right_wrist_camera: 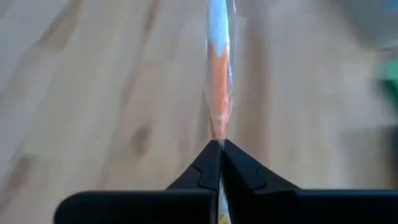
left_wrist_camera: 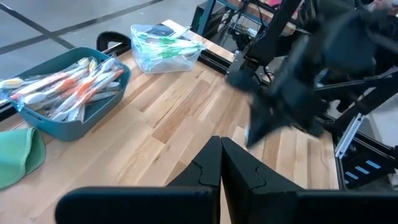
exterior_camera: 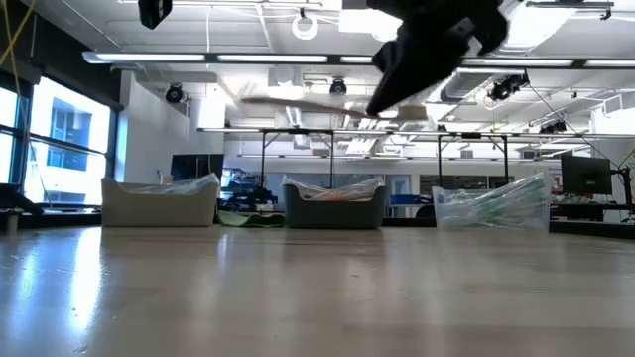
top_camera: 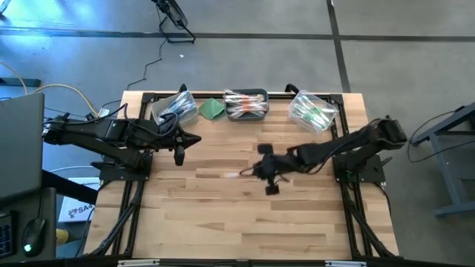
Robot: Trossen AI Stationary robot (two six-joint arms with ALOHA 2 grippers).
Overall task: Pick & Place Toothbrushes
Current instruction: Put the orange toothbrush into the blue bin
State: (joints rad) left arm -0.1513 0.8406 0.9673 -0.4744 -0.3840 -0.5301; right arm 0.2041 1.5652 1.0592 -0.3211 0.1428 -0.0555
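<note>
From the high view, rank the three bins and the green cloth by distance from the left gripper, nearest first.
Left gripper is shut, left of table centre.
1. Left bin, back left, right behind it.
2. Green cloth, just right of that bin.
3. Middle bin, back centre.
4. Right bin, back right, beyond the right gripper, which grips an orange toothbrush.

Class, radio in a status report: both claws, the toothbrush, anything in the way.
Right claw shut on orange toothbrush, lifted mid-table. Left claw shut, empty, near the left bin. Nothing seen blocking.
</note>
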